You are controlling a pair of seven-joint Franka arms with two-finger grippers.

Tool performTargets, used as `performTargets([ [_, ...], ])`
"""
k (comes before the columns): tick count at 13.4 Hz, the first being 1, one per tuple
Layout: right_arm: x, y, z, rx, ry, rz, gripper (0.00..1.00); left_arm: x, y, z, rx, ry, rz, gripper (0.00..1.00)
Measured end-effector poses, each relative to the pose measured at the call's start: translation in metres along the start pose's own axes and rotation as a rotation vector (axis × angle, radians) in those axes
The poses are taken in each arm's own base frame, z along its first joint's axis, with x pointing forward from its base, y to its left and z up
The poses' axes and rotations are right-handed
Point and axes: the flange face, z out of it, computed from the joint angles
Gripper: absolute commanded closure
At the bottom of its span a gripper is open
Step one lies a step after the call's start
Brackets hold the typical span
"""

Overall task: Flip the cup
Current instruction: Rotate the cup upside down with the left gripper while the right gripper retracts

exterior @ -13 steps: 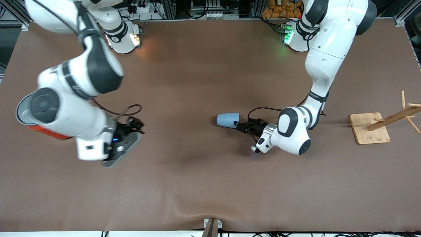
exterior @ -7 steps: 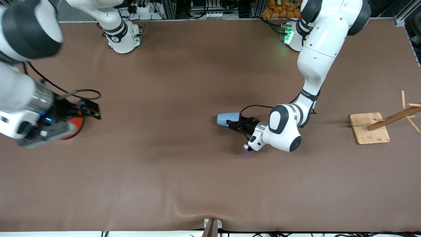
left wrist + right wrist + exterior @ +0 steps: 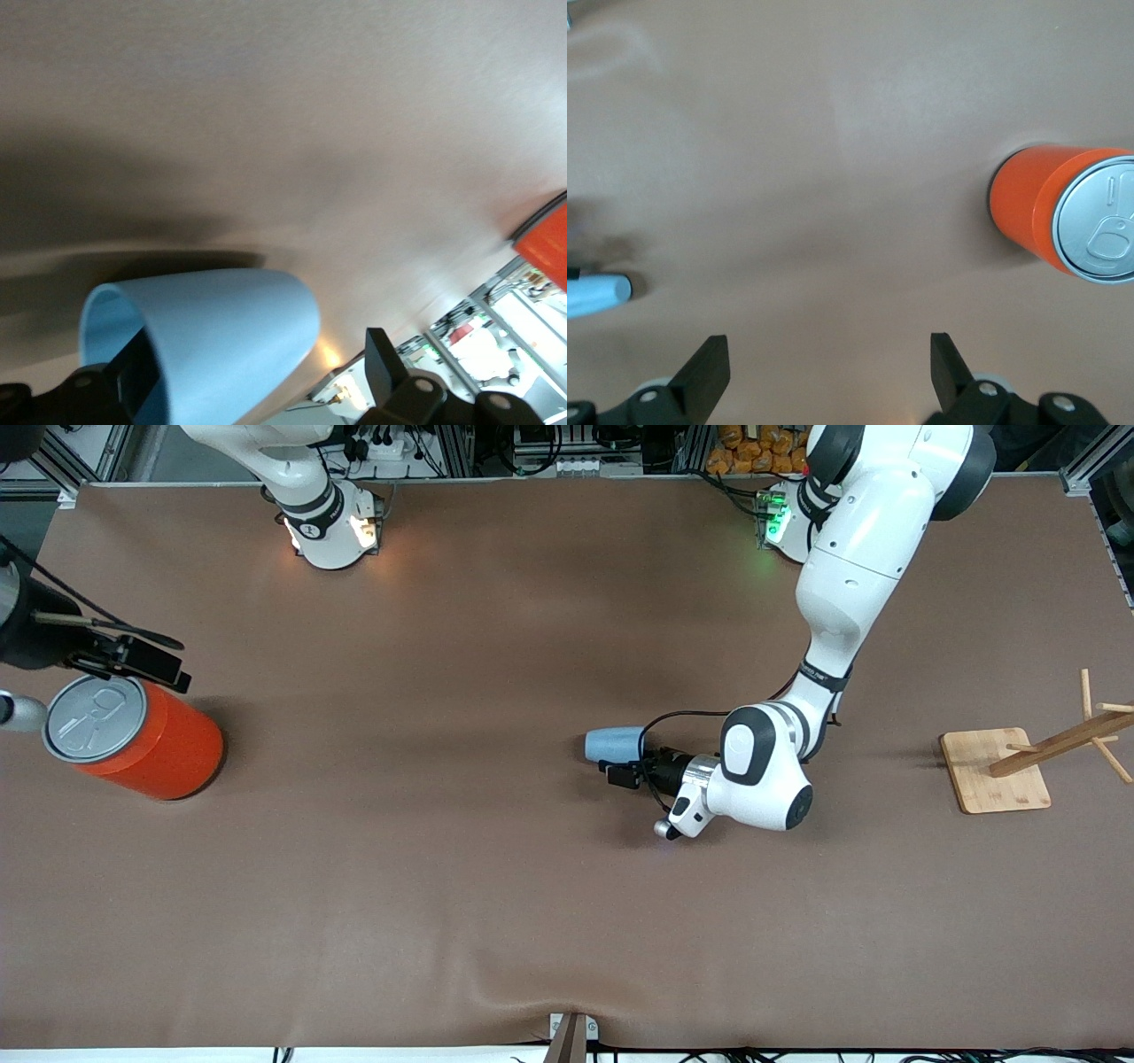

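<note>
Since a second ago the right arm has swung away to its own end of the table, uncovering the orange can (image 3: 133, 737), and its right gripper (image 3: 830, 365) now hangs beside that can with fingers spread and nothing between them; that arm looks to be waiting. Meanwhile the left gripper (image 3: 623, 768) has crept closer along the table (image 3: 461, 886) to the cup (image 3: 615, 745), which has not shifted. One of its fingers (image 3: 135, 379) now sits just inside the cup's mouth and the other (image 3: 383, 359) outside the wall, both still wide apart and not yet pinching. So the flip has not begun: the approach is nearly finished, while the closing, lifting and turning are all left, by my reading. As for the cup, it lies on its side near the middle of the table, mouth toward the left gripper and narrower closed base toward the right arm's end. It is small, light blue, plain, tapered, matte and handleless. A wooden rack (image 3: 1032, 762) stands at the left arm's end.
</note>
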Motion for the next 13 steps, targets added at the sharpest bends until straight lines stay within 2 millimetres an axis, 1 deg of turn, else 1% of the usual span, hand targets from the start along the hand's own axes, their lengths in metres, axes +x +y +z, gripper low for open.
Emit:
performTargets([
  [1, -0.011, 0.006, 0.003, 0.002, 0.023, 0.017, 0.0, -0.001, 0.002, 0.002, -0.009, -0.002, -0.002, 0.02],
  [2, -0.021, 0.014, 0.009, -0.001, 0.032, 0.034, 0.0, -0.003, 0.004, 0.005, -0.011, -0.003, 0.0, 0.35],
  [3, -0.03, 0.023, 0.012, -0.004, 0.035, 0.05, 0.0, -0.004, 0.006, 0.008, -0.011, -0.003, 0.001, 0.73],
  [4, -0.035, 0.031, 0.014, -0.005, 0.037, 0.061, 0.0, -0.005, 0.007, 0.009, -0.011, -0.003, 0.002, 1.0],
  [6, -0.036, 0.036, 0.017, -0.004, 0.039, 0.068, 0.0, -0.003, 0.006, 0.006, -0.012, 0.0, 0.0, 1.0],
  [8, -0.032, 0.039, 0.018, -0.003, 0.045, 0.034, 0.0, -0.002, 0.006, 0.004, -0.011, 0.005, -0.001, 1.0],
  [10, -0.03, 0.048, 0.014, -0.001, 0.055, 0.014, 0.0, -0.001, 0.005, -0.001, 0.067, 0.026, 0.037, 1.0],
  [11, -0.029, 0.053, 0.011, 0.0, 0.058, 0.013, 0.0, -0.002, 0.006, -0.007, 0.13, 0.044, 0.071, 1.0],
  [12, -0.029, 0.056, 0.009, 0.0, 0.057, 0.014, 0.0, -0.007, 0.011, -0.017, 0.183, 0.047, 0.103, 1.0],
  [13, -0.029, 0.058, 0.007, -0.001, 0.054, 0.015, 0.0, -0.016, 0.02, -0.034, 0.244, 0.061, 0.138, 1.0],
])
